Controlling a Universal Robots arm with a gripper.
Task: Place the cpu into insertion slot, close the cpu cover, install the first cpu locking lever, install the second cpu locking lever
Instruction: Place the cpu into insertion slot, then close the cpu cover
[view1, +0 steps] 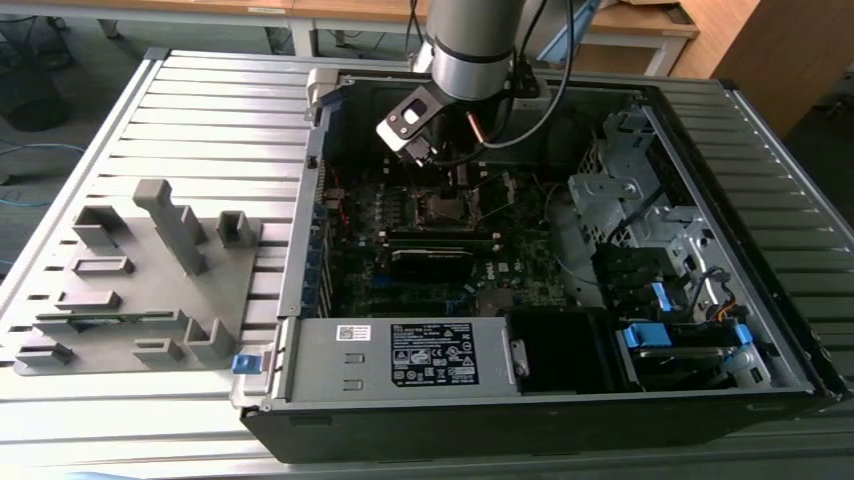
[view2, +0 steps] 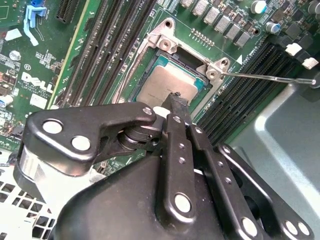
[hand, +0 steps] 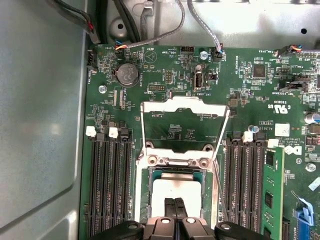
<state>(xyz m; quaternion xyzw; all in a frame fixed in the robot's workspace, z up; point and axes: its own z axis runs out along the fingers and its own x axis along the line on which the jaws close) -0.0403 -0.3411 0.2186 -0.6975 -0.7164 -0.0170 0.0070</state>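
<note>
Cpu seated in slot; cover open, one lever free. Gripper, fingers together and empty, hangs over the cpu, at the slot's 12 o'clock in the exterior view. Cover and both levers judged outstanding.

You see the cpu with a dull silver-grey face and a teal edge, on a green circuit board. The cpu cover is plain silver, the gripper black, and the ribbed surface pale grey.

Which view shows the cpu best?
The second wrist view: the cpu lies in the insertion slot, most of its grey face visible beyond the pincer. The first wrist view shows the cpu partly under the pincer. The exterior view leaves it too small to tell.
</note>
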